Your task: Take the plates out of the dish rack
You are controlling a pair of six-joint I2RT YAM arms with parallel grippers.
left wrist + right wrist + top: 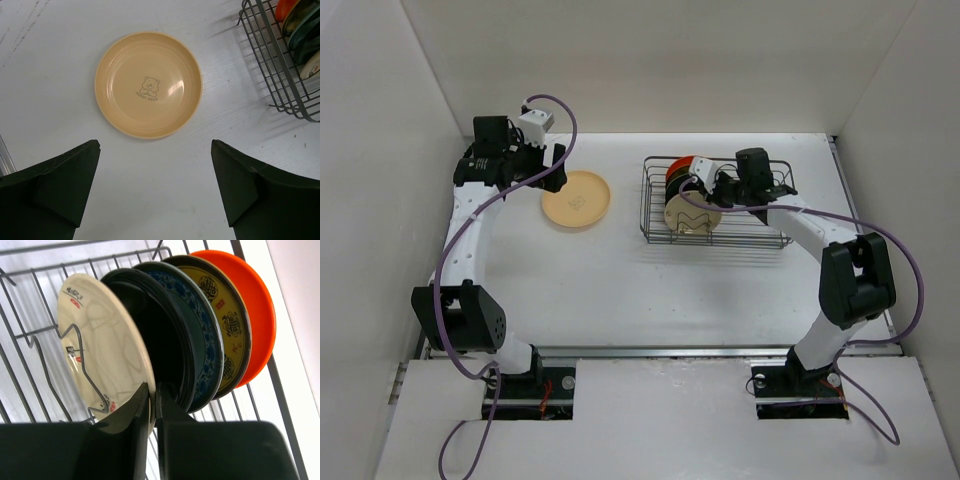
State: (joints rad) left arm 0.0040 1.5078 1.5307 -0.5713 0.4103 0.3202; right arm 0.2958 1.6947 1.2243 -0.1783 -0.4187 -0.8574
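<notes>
The dish rack [760, 240] stands at the back right with plates on edge in it. In the right wrist view they run from a cream plate [100, 340] through a dark teal patterned one [207, 340] and a yellow patterned one [227, 325] to an orange-red one [257, 315]. My right gripper [154, 390] is shut on the cream plate's upper rim, one finger on each face. A large peach plate [148, 85] with a bear drawing lies flat on the table left of the rack. Just short of it, my left gripper [155, 145] hovers open and holds nothing.
White walls close in the table on the left, back and right. The rack's wire corner [280, 75] is at the right of the left wrist view. The rack's zigzag wire divider [75, 355] crosses in front of the cream plate.
</notes>
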